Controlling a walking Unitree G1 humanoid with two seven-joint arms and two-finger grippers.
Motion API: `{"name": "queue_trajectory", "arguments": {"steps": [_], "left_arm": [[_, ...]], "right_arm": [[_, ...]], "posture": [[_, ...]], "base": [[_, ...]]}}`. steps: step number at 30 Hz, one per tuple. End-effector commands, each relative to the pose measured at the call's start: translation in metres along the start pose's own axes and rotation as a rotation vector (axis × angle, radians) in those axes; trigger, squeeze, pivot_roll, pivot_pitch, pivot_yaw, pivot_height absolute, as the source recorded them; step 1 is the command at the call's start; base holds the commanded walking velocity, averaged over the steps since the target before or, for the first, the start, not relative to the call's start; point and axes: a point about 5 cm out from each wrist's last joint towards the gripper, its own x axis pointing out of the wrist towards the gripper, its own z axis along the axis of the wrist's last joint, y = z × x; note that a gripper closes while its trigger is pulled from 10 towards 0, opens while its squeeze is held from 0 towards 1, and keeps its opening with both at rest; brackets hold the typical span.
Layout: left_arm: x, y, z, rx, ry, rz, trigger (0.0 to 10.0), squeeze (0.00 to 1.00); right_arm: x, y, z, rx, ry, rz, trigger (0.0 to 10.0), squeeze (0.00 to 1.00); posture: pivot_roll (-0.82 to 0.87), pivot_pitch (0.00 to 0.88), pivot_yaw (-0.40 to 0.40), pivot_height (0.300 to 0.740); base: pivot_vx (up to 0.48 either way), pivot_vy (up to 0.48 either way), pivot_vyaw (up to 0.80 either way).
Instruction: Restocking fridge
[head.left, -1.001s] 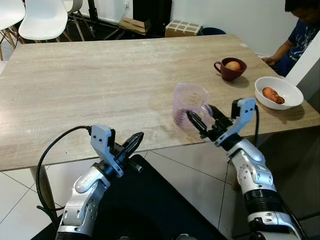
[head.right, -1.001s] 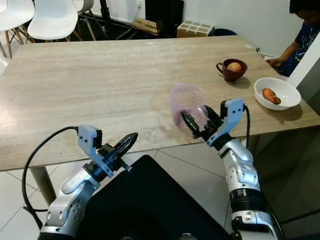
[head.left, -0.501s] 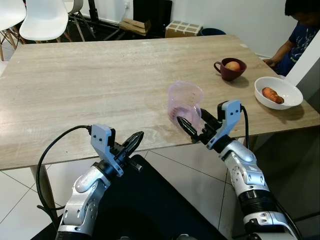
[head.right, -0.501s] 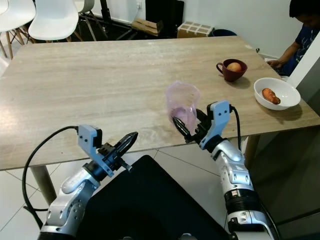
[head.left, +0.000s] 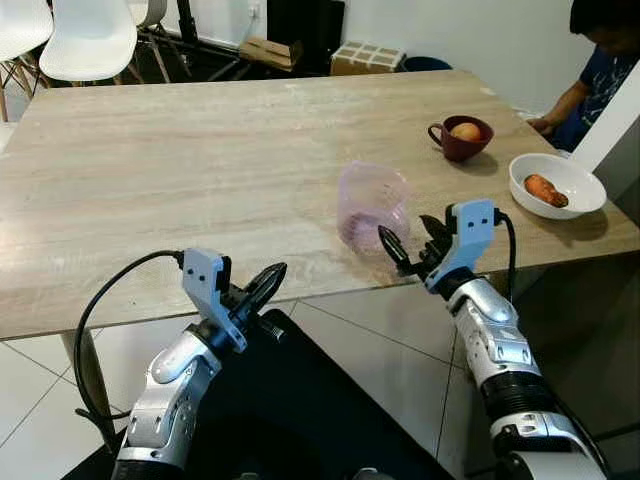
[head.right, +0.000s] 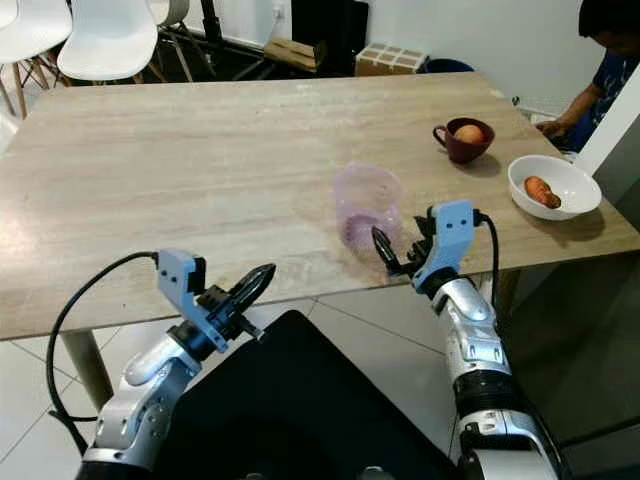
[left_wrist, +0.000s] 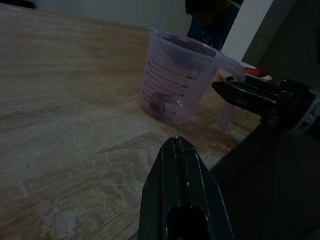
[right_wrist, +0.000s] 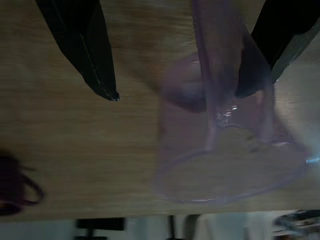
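A clear purple measuring jug (head.left: 372, 205) stands upright on the wooden table (head.left: 200, 170), near its near edge. The right gripper (head.left: 405, 245) sits just beside the jug's handle, fingers spread and holding nothing. The left gripper (head.left: 262, 287) hangs in front of the table's near edge at the left, fingers pressed together, empty.

— Where do the two eye views look from?

— From the head, forward and down across the counter (head.left: 200, 170); both take in the measuring jug (head.left: 371, 206) near its front edge.

— And the wrist views?

— The left one sits low by that edge, some way from the jug (left_wrist: 177, 82). The right one looks along its jaws, very close to the jug (right_wrist: 225, 145). All four share the jug.
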Motion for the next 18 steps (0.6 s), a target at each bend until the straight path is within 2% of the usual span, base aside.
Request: {"name": "queue_trajectory", "arguments": {"steps": [1, 8, 12, 18], "left_arm": [[-0.002, 0.002, -0.003, 0.014, 0.020, 0.009, 10.0, 0.00], [-0.003, 0.003, -0.003, 0.016, 0.020, 0.011, 10.0, 0.00], [-0.003, 0.003, -0.002, 0.016, 0.018, 0.010, 10.0, 0.00], [-0.003, 0.003, -0.004, 0.015, 0.023, 0.009, 10.0, 0.00]], "right_arm": [[-0.002, -0.008, 0.001, -0.002, -0.008, -0.039, 10.0, 0.00], [0.001, -0.005, 0.001, -0.002, -0.017, -0.017, 10.0, 0.00], [0.003, 0.010, 0.003, 0.047, -0.046, 0.112, 10.0, 0.00], [0.003, 0.020, -0.002, 0.053, -0.020, 0.198, 10.0, 0.00]], "posture": [[-0.06, 0.130, -0.026, 0.740], [-0.06, 0.129, -0.027, 0.740], [-0.06, 0.130, -0.027, 0.740], [-0.05, 0.130, -0.028, 0.740]], "base": [[0.000, 0.000, 0.00], [0.000, 0.000, 0.00], [0.000, 0.000, 0.00], [0.000, 0.000, 0.00]]}}
